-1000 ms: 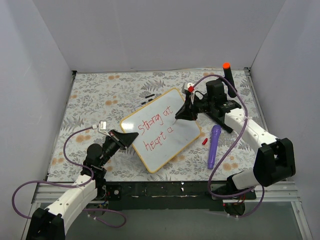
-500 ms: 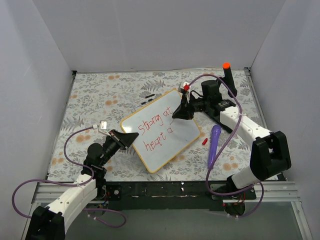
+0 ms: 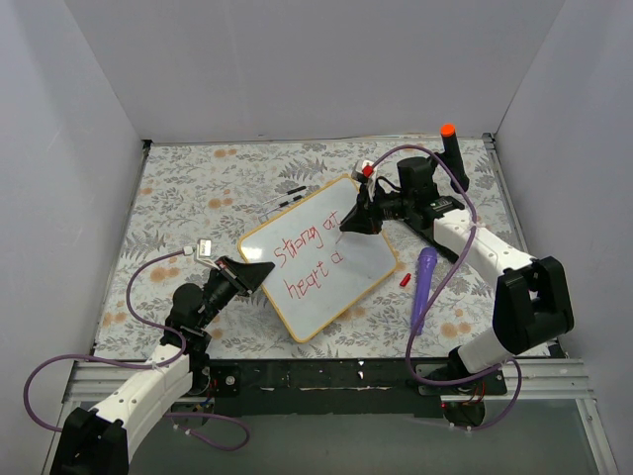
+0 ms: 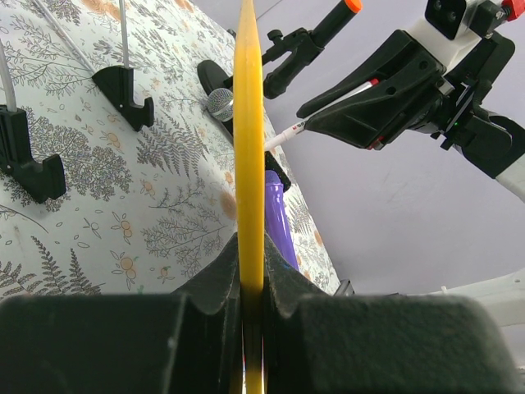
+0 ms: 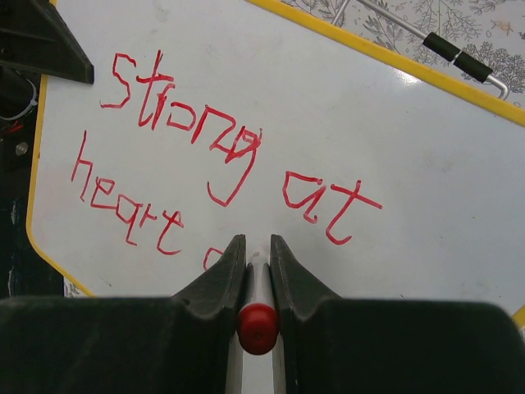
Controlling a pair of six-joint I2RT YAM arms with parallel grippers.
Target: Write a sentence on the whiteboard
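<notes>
Right gripper [image 3: 351, 226] is clamped on a red-capped marker [image 5: 257, 316], its tip down at the whiteboard [image 3: 361, 269], just after the red sentence [image 5: 221, 164], which reads "Strong at heart a". Left gripper [image 4: 248, 254] is pinched on the board's yellow near-left edge. The whiteboard lies angled at mid-table on a floral cloth [image 3: 198, 198]. A purple microphone [image 3: 423, 287] lies just to its right.

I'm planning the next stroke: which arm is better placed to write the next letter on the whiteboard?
Right. The right fingers are shut on the red marker, its tip by the unfinished sentence. The left fingers clamp the whiteboard edge, steadying it.
</notes>
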